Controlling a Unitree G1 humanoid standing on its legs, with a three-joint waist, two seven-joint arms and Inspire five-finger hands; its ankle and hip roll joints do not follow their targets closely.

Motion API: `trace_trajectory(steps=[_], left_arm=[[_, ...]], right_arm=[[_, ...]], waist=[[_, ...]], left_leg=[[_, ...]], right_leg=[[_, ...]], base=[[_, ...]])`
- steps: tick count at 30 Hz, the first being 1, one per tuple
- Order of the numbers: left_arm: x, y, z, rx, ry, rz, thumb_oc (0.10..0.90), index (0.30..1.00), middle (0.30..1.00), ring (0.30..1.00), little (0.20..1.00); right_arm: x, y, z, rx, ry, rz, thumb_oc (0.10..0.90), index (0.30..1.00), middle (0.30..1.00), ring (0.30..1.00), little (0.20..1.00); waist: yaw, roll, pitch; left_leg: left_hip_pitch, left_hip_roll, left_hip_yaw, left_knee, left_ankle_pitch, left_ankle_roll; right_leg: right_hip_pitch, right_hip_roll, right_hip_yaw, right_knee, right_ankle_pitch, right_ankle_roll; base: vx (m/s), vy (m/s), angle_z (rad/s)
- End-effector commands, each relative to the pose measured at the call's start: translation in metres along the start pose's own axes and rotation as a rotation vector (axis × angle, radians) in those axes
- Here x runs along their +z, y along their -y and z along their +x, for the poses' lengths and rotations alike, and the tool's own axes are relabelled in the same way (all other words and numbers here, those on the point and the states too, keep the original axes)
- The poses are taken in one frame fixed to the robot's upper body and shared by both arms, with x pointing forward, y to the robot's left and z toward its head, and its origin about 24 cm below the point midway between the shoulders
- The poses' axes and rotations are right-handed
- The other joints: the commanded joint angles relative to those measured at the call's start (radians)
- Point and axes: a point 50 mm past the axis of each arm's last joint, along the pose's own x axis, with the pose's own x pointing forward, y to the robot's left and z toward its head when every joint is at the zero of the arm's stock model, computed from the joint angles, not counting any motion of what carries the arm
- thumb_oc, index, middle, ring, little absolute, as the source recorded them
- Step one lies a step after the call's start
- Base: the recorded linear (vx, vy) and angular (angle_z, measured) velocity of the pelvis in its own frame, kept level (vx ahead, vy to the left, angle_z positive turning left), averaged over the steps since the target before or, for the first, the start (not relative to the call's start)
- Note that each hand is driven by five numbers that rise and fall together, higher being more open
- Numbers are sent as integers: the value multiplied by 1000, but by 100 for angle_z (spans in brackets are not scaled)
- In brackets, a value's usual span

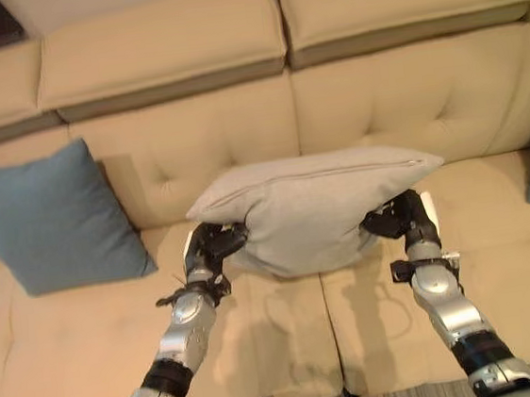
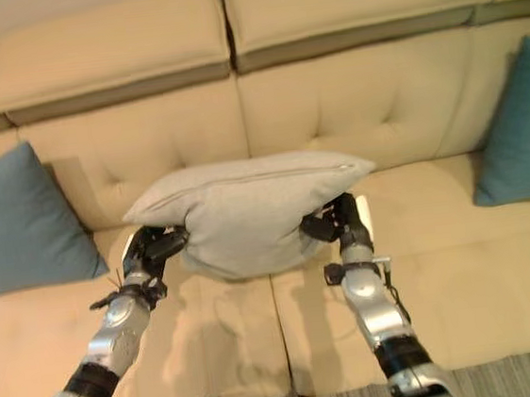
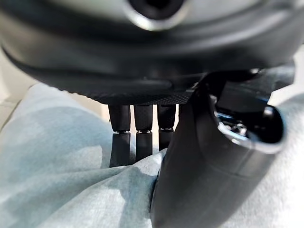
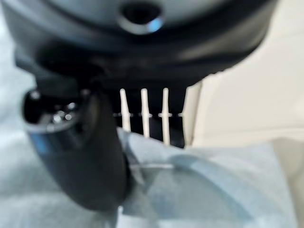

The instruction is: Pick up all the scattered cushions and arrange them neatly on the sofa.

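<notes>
**Grey cushion held up w/ both hands, over the seat**

I've got the grey cushion [image 1: 309, 213] between my two hands, lifted off the sofa [image 1: 239, 135] seat, in front of the backrest, roughly at the seam between the two seat pads. Zip edge is on top, running left to right; the cushion sags in the middle and its top corners stick out past my hands.

Left hand [image 1: 211, 247] is on the cushion's lower left end. In the left wrist view my fingers [image 3: 135, 137] go down behind a fold of the fabric w/ the thumb on the near side, so the cloth is pinched between them.

Right hand [image 1: 403, 217] is on the lower right end, same way: in the right wrist view fingers [image 4: 154, 118] sit behind the fabric, thumb in front, cloth clamped between.

Other cushions: a blue cushion [image 1: 53, 216] leans upright against the backrest at the left, on the seat, well apart from the grey one. A 2nd blue cushion [image 2: 521, 129] stands at the right end of the sofa, also leaning on the backrest.
</notes>
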Motion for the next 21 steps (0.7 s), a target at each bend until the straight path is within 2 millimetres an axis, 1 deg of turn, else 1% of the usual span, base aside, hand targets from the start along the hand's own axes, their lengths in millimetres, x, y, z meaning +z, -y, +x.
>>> trace_trajectory(steps=[1,3,4,10,11,12,13,14,15,16,18,19,21], left_arm=[[21,73,2,-295,164,-18,400,300,300,300,300],[37,81,11,-294,214,22,400,300,300,300,300],[52,86,20,-286,254,51,400,300,300,300,300],[52,86,20,-286,255,51,400,300,300,300,300],[94,94,47,-212,344,127,400,300,300,300,300],[101,93,53,-184,346,136,569,554,554,554,554],[108,83,63,-131,321,178,800,900,900,900,900],[108,83,63,-132,322,178,800,900,900,900,900],[109,75,66,-105,306,193,800,900,900,900,900],[111,71,67,-94,303,193,800,900,900,900,900],[106,60,69,-48,257,159,800,900,900,900,900],[105,54,70,-31,244,158,800,900,900,900,900],[106,33,71,27,217,176,800,900,900,900,900]], right_arm=[[81,-51,6,142,357,59,400,300,300,300,300],[93,-48,18,104,371,41,400,300,300,300,300],[106,-46,27,77,387,48,400,300,300,300,300],[107,-46,27,77,388,48,400,300,300,300,300],[141,-43,53,14,408,-10,400,300,300,300,300],[147,-44,57,8,406,-11,800,900,900,900,900],[159,-45,64,6,401,-29,800,900,900,900,900],[160,-45,64,6,402,-29,800,900,900,900,900],[163,-44,67,9,395,-55,800,900,900,900,900],[163,-45,68,12,387,-62,800,900,900,900,900],[163,-45,70,11,373,-88,800,900,900,900,900],[166,-44,71,15,376,-103,800,900,900,900,900],[162,-38,76,16,346,-149,800,900,900,900,900]], waist=[[27,-19,-220],[31,-23,-217],[34,-25,-218],[34,-25,-222],[48,-35,-221],[48,-37,-219],[50,-39,-212],[50,-39,-211],[51,-38,-208],[52,-37,-205],[54,-36,-201],[53,-35,-196],[57,-31,-191]], left_leg=[[-56,40,25,9,-55,-183],[-104,38,26,9,-43,-190],[-156,38,23,9,-31,-197],[-161,38,23,9,-30,-197],[-264,38,15,9,-4,-210],[-278,38,15,9,1,-213],[-297,37,18,9,6,-215],[-298,37,18,9,6,-215],[-306,36,17,9,9,-215],[-309,36,17,9,10,-215],[-306,33,18,9,10,-213],[-302,33,18,9,9,-212],[-288,33,22,9,8,-211]], right_leg=[[-31,21,-5,-200,152,14],[-71,21,-4,-214,169,21],[-115,20,-3,-223,181,25],[-121,20,-4,-222,181,25],[-219,23,-3,-234,214,33],[-231,25,-2,-238,219,35],[-255,27,0,-238,225,38],[-256,27,1,-238,225,38],[-265,29,2,-238,227,39],[-268,30,2,-238,226,39],[-268,32,6,-238,223,39],[-265,32,7,-238,220,39],[-254,32,11,-238,218,38]], base=[[-93,2,6],[-74,-29,-5],[-67,-29,12],[-3,-16,-2],[24,-95,15],[34,-110,-19],[14,-32,-34],[18,-15,-41],[18,-7,-17],[27,-14,-7],[36,-16,2],[32,-5,-2],[12,7,-3]])
